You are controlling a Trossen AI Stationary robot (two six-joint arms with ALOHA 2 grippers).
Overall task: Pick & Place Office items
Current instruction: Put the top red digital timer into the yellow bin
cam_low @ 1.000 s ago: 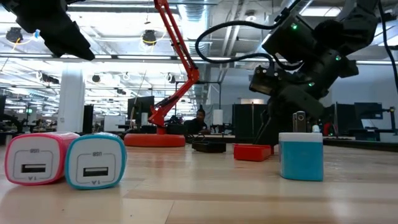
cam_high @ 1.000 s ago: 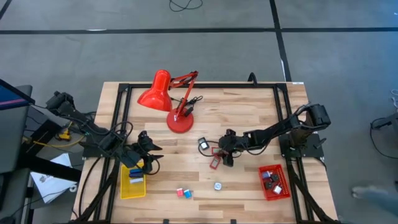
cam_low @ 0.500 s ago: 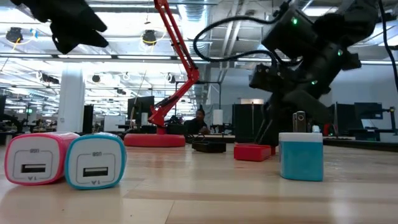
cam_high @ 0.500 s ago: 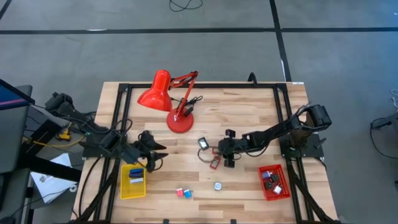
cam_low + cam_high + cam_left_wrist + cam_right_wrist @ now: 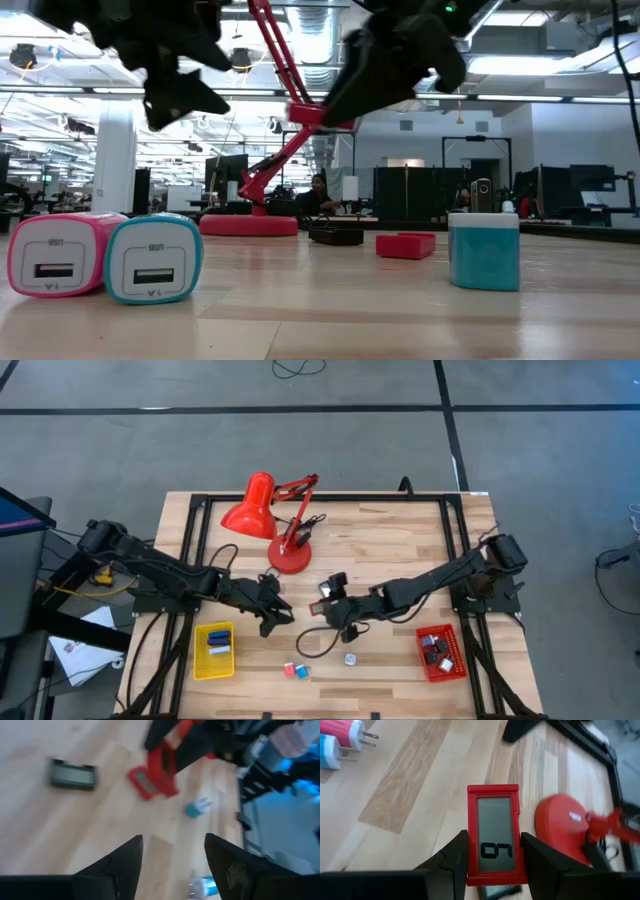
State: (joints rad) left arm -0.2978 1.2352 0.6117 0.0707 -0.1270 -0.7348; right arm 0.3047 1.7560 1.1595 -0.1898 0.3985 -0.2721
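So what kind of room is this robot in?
Probably a big open office or lab: ceiling lights hang in long rows, dark desks and monitors stand behind the wooden table, and a person sits far back.

A light wooden surface (image 5: 390, 540) with a black frame is standing on a grey floor (image 5: 330, 445) that has dark lines running across it. Behind it, a big open room is stretching far back, with bright lamps shining from the ceiling (image 5: 560, 65), a thick white pillar (image 5: 115, 160) standing at one side, and dark cabinets (image 5: 405, 195) lining the back. A person (image 5: 322, 192) is sitting far away in that room.
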